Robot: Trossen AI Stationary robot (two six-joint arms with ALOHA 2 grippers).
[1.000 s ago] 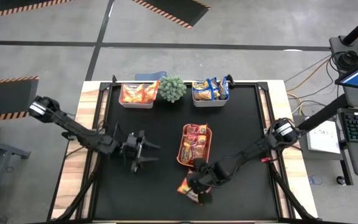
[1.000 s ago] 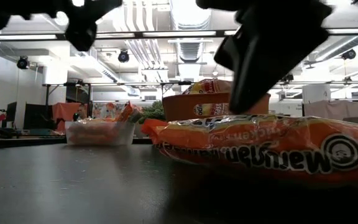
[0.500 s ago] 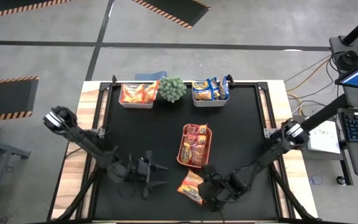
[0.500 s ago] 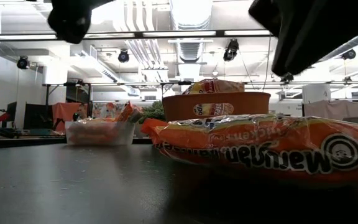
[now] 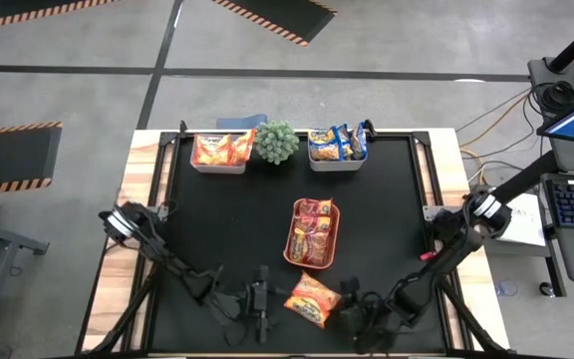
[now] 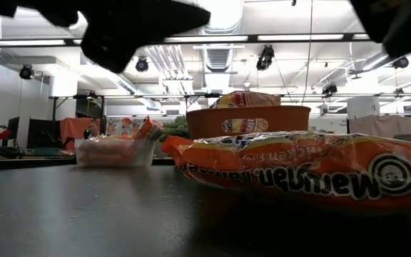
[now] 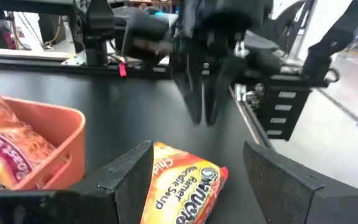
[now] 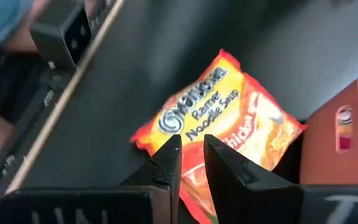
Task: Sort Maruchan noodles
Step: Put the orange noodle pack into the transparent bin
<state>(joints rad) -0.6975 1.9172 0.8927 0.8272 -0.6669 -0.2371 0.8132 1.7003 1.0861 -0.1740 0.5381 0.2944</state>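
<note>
One orange Maruchan packet point(image 5: 313, 299) lies flat on the black mat near the table's near edge, filling the low view point(image 6: 305, 171). My left gripper point(image 5: 265, 299) hovers just left of it, pointing right. It is open wide, and the packet point(image 7: 182, 190) shows between its fingers. My right gripper point(image 5: 351, 312) hovers just right of the packet point(image 8: 222, 118), open by a narrow gap point(image 8: 190, 158); it also shows in the left wrist view point(image 7: 204, 106). Dark red packets lie in an orange tray point(image 5: 296, 239).
At the far edge a clear bin point(image 5: 219, 152) holds orange packets and another bin point(image 5: 337, 148) holds yellow-and-blue ones, with a small green plant point(image 5: 277, 142) between them. The orange tray stands just beyond the loose packet. Bare black mat lies to the left.
My right gripper has drawn back off the orange packet toward the table's near edge and to the right. My left gripper has swung from mid-table toward the near edge and rightward, up to the packet's left side. The packet has stayed where it lay.
</note>
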